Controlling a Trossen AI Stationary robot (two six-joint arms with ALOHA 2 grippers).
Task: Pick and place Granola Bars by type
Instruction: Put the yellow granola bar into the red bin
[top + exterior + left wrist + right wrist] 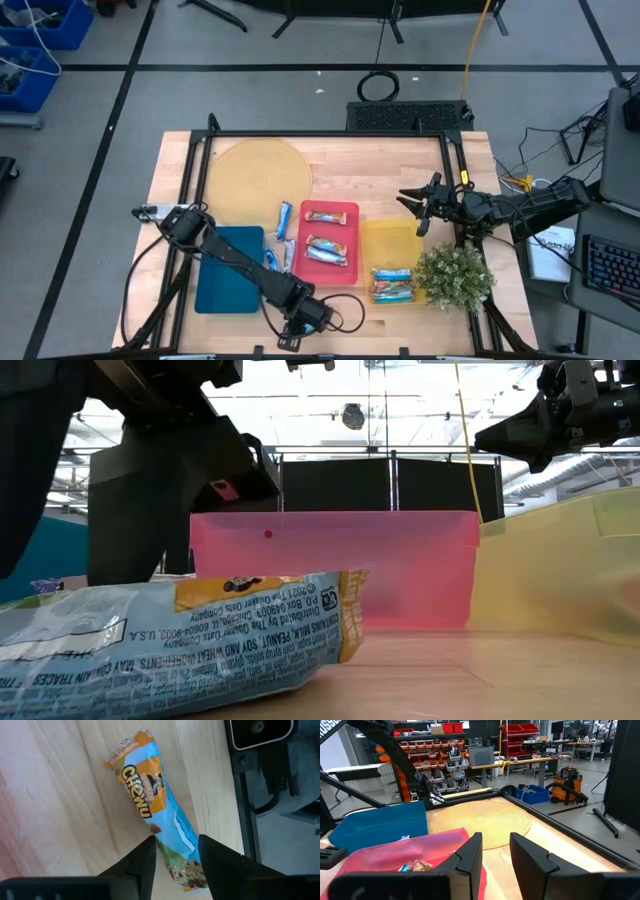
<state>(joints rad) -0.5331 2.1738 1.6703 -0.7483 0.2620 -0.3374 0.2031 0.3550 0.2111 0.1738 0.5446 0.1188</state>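
A light blue and orange granola bar (145, 795) lies flat on the wood at the table's near edge; it also fills the low view (180, 640). My left gripper (176, 840) is open, pointing down, with one finger on each long side of the bar's end. Two orange-brown bars (327, 250) lie in the red tray (350, 208). Light blue bars (284, 215) lie between the blue tray (230, 270) and the red tray. More bars (392, 285) lie at the near end of the yellow tray (392, 240). My right gripper (415, 205) hangs open and empty above the yellow tray's far end. My left gripper's fingers (147, 862) come from above, pointing down, and lie across the bar, close beside its two long sides near one end (177, 850). I cannot tell whether they touch the wrapper. The bar lies flat on the table.
A round woven mat (258, 180) lies at the far left. A small potted plant (455, 275) stands at the near right, beside the yellow tray. A black frame rail (250, 820) runs along the table's near edge, close to the bar.
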